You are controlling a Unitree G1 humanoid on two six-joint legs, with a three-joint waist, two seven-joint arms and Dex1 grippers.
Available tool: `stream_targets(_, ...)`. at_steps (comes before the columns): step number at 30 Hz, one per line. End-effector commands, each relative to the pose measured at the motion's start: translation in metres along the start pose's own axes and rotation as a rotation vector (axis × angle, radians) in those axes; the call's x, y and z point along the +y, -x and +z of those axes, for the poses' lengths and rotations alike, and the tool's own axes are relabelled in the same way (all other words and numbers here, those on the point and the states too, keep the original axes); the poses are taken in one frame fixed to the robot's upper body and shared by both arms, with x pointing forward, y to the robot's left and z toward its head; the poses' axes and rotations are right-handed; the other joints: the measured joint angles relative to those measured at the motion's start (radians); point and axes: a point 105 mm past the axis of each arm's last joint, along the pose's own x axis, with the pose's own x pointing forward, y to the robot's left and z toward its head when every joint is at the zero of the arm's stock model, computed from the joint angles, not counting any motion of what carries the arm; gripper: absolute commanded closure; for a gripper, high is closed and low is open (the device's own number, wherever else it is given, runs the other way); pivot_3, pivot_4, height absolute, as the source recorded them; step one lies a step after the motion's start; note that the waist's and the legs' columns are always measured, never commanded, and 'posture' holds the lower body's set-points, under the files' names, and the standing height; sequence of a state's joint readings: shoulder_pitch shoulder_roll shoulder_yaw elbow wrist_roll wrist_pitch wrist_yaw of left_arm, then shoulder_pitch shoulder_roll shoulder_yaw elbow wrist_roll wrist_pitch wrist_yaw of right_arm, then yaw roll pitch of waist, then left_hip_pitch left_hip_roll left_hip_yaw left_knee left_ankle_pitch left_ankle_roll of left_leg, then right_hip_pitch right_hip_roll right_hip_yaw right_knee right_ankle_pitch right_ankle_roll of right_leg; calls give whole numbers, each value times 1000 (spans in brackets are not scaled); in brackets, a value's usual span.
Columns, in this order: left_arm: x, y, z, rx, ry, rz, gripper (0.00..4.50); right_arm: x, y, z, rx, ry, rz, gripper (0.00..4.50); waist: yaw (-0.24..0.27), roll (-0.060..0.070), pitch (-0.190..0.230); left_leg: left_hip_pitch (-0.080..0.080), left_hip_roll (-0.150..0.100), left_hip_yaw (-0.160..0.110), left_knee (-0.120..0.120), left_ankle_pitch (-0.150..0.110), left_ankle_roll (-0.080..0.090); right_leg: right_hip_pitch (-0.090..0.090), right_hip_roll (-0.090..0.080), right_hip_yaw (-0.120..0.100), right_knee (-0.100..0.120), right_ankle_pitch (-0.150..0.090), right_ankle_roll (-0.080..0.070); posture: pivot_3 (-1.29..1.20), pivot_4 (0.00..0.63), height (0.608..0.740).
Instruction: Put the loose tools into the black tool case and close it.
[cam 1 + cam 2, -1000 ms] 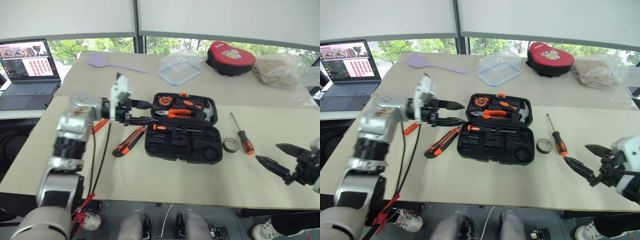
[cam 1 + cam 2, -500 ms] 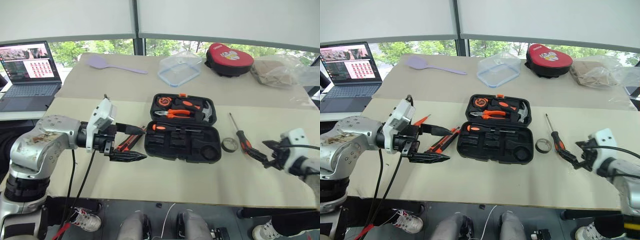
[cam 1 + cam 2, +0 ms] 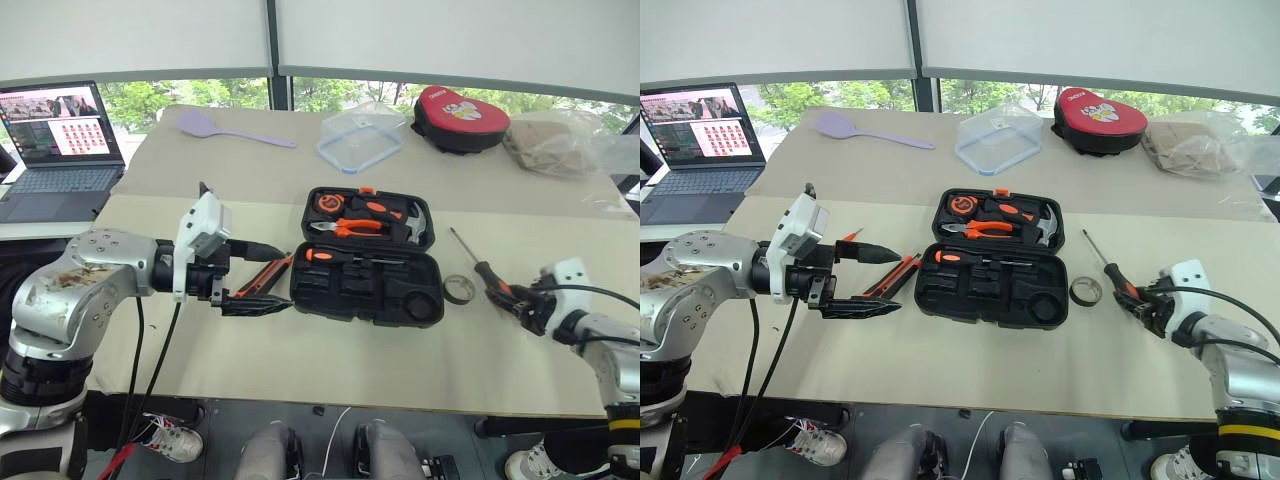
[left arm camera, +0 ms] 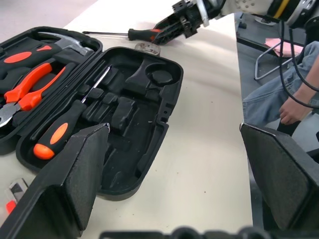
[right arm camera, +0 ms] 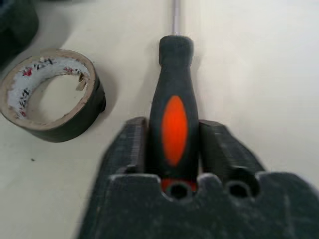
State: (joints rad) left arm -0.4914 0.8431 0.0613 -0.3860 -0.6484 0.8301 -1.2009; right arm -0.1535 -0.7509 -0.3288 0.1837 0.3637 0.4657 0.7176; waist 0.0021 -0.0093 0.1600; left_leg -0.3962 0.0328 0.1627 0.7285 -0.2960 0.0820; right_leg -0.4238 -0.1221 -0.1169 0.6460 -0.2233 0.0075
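A: Where's the R gripper (image 5: 172,144) vs the screwdriver (image 5: 173,107)?

B: On it. Right wrist view has both fingers (image 5: 130,144) pressed against the handle's sides, orange inset between them, so it's clamped on the screwdriver. The tool lies on the table (image 3: 330,355), shaft running straight away from the gripper, long axis in line w/ the fingers.

A: Lifted?

B: Can't tell; looks flat on the table. Tape roll (image 5: 50,92) sits just beside the handle, not touching it or the fingers.

A: And the case?

B: Black tool case (image 3: 365,285) lies open mid-table, to the R gripper's left, tape roll between them. One screwdriver already sits in the front half's top slot (image 3: 330,255). My guess: next move is carry leftward and turn the long axis to match a slot.

A: L side?

B: L gripper (image 3: 255,278) spread wide, holding nothing, hovering over the utility knife (image 3: 262,280) by the case's left edge. L arm's nearer that, R arm nearer tape.

A: Views differ?

B: Head views show the layout but the R grip is tiny; R wrist view settles the contact. L wrist view shows the empty slots (image 4: 127,107) and the R gripper across the case
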Motion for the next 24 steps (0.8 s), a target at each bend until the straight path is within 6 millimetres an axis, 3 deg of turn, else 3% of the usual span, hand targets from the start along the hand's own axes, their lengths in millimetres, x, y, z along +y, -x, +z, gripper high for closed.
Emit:
stream_targets(1, -2, 3, 1, 22, -31, -4, 0, 5, 16, 49, -132, 85, 87, 3478, -3, 1, 0, 0, 0, 0, 0, 0, 0, 0, 0, 0, 0, 0, 0, 0, 150, 731)
stream_targets(5, 2, 5, -13, 71, -40, 5, 0, 40, 15, 91, -175, 234, 343, 3478, -16, 4, 1, 1, 0, 1, -1, 0, 0, -1, 0, 1, 0, 0, 0, 0, 150, 731)
stream_targets(7, 5, 6, -11, 66, -40, 2, 0, 74, 13, 103, -165, 341, 546, 3478, -16, 3, 1, 2, 1, 2, -3, 1, -1, -1, 1, 2, 0, 0, 0, 0, 150, 731)
stream_targets(9, 7, 6, -9, 64, -48, -1, 0, 101, 10, 107, -140, 433, 697, 3478, -16, 4, 1, 2, 1, 2, -4, 1, -2, -2, 2, 2, 0, -1, -2, 0, 150, 731)
stream_targets(13, 9, 3, -6, 56, -68, -11, 0, 131, -13, 101, -103, 649, 816, 3478, -15, 4, 1, 1, 1, 2, -4, 1, -2, -2, 2, 1, 0, -1, -2, 0, 150, 731)
stream_targets(17, 8, -2, -4, 38, -78, -8, 0, 131, -40, 94, -76, 784, 781, 3478, -9, 3, 2, 1, 0, 2, -3, 1, -2, -2, 1, 0, 0, -1, -2, 0, 150, 731)
stream_targets(24, 7, 2, -9, 47, -80, 5, 0, 115, -55, 84, -14, 842, 749, 3478, -9, 3, 2, -4, 0, 2, -2, 1, -1, -5, 0, -2, 0, -1, -2, 0, 150, 731)
